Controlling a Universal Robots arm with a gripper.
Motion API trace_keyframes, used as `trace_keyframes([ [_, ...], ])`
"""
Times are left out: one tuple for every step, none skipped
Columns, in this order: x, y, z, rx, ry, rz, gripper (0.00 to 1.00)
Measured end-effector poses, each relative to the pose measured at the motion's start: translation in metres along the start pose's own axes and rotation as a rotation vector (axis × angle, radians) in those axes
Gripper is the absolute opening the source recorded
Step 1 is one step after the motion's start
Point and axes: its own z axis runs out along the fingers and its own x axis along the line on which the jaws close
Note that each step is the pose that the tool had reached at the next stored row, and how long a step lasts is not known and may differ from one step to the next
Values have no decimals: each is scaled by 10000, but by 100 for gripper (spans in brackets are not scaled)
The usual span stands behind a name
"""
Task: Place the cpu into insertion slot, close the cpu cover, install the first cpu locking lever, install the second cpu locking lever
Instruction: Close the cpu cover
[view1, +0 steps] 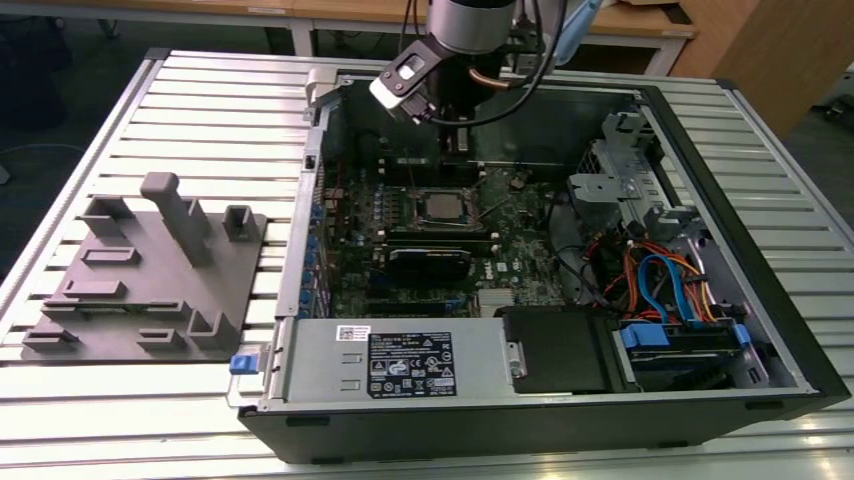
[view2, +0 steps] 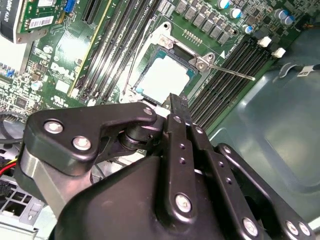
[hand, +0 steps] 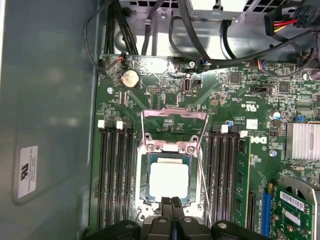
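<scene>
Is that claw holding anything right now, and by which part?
Nothing. The gripper is shut and empty, close by the cpu.

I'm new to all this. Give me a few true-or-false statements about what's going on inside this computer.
1. The cpu lies in the slot. True.
2. The end effector holds the cpu. False: it is shut and empty, close to the cpu.
3. A grey fixture sits on the table, at the exterior view's left of the case. True.
4. The case is closed up. False: its side is open and the board shows.
</scene>
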Motion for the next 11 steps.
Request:
trace_keyframes([
  [0, 0, -11, 0, 1, 0, 10],
  [0, 0, -21, 0, 1, 0, 10],
  [1, 0, -29, 0, 0, 0, 10],
  [1, 0, -32, -1, 1, 0, 10],
  [1, 0, -32, -1, 2, 0, 10],
  [1, 0, -32, -2, 3, 0, 10],
  [1, 0, -33, -1, 2, 0, 10],
  [0, 0, -34, 0, -1, 0, 10],
  [0, 0, -34, 0, 0, 0, 10],
  [1, 0, -34, 0, 0, 0, 10],
  [1, 0, -35, 0, 0, -1, 10],
])
